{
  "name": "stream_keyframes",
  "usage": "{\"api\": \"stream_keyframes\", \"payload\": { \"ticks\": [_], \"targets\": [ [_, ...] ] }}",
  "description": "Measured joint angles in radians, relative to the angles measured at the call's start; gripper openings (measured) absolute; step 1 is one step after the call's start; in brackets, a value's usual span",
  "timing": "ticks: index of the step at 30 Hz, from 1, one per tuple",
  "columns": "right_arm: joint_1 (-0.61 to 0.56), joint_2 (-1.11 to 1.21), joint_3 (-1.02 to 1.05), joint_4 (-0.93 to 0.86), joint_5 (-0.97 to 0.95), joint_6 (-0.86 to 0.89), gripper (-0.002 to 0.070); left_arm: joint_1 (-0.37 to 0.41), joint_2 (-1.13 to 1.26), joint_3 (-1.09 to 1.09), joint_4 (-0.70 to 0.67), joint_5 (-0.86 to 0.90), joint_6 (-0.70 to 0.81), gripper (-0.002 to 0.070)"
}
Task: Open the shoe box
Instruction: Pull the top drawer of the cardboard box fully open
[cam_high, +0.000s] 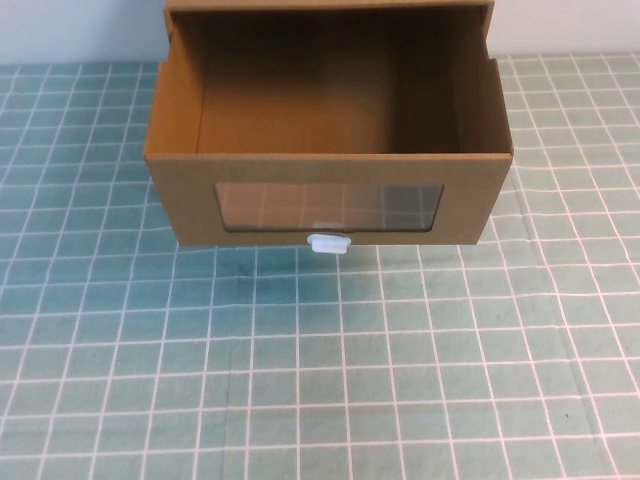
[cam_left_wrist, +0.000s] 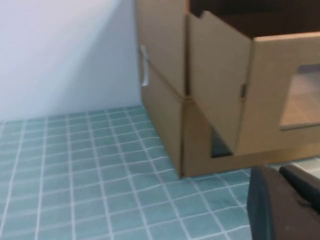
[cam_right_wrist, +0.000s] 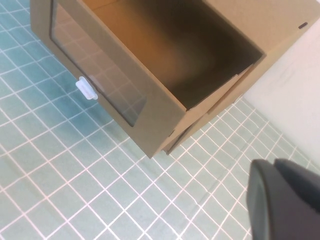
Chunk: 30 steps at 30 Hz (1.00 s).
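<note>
Ahead of my right gripper (cam_right_wrist: 285, 200), well apart from it, sits the cardboard shoe box (cam_high: 330, 200). Its drawer (cam_right_wrist: 150, 45) is slid out of the outer sleeve (cam_left_wrist: 162, 60), toward me. That claw is pinched narrow and holds nothing. The drawer's front panel carries a clear window (cam_high: 330, 207) with a white pull tab (cam_high: 330, 243) just below it. My left gripper (cam_left_wrist: 282, 200) hangs well away from the box, not touching it; whether it is wide or narrow I cannot tell. Both claws hang over the green checked mat (cam_high: 300, 380).
</note>
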Motion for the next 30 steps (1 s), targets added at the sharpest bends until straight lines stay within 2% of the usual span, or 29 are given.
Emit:
{"api": "stream_keyframes", "payload": {
  "ticks": [5,8,13,30],
  "targets": [
    [0.000,0.000,0.000,0.001,0.002,0.000,-0.0013,0.074,-0.122,0.109,0.194,0.047,-0.293,-0.0005],
    [0.000,0.000,0.000,0.001,0.002,0.000,-0.0013,0.115,-0.138,0.163,0.240,0.112,-0.370,-0.0005],
    [0.000,0.000,0.000,0.003,0.004,0.000,-0.0013,0.140,-0.138,0.213,0.254,0.198,-0.402,-0.0005],
    [0.000,0.000,0.000,0.003,0.004,-0.002,-0.0013,0.140,-0.141,0.213,0.254,0.198,-0.410,-0.0005]
  ]
}}
